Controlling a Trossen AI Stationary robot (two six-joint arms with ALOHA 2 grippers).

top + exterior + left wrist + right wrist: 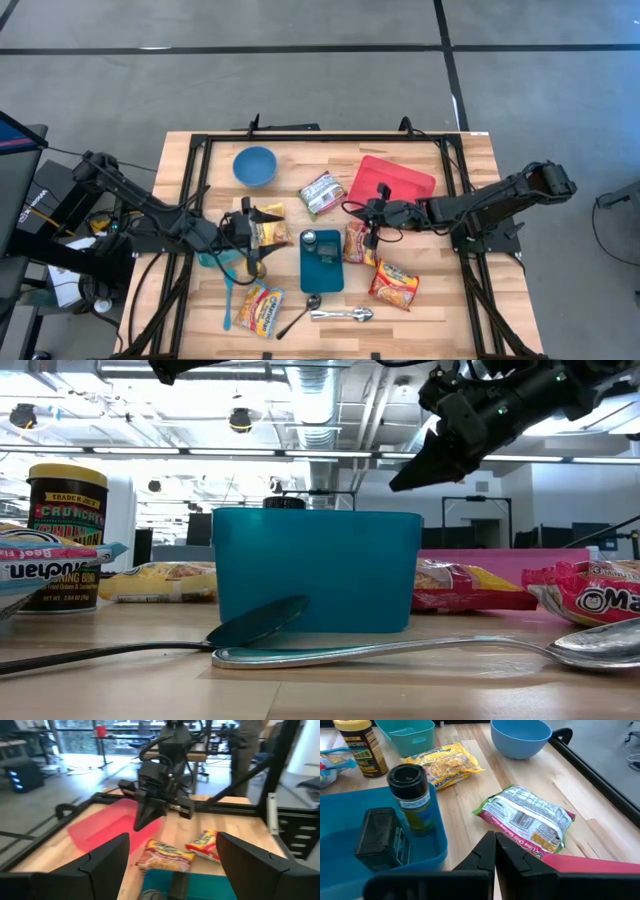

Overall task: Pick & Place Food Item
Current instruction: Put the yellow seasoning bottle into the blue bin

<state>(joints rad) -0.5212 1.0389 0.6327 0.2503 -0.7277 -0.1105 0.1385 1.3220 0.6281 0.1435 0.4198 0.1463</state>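
Observation:
Several food packets lie flat on the wooden table: a yellow one (272, 226), a green-and-white one (322, 193), an orange ramen packet (358, 243) and a red ramen packet (395, 283). My left gripper (248, 226) hovers open beside the yellow packet, its fingers (107, 865) wide apart and pointing level toward the right arm. My right gripper (371, 230) is shut and empty. It hangs well above the table (425, 460), over the orange ramen packet (165, 855) and next to the red tray (395, 180).
A teal bin (322, 262) at the centre holds a spice jar (412, 795) and a dark box (380, 840). A blue bowl (255, 165) stands far left. A small teal container (213, 256), a jar (362, 747), another yellow packet (260, 305) and spoons (340, 314) lie near the front.

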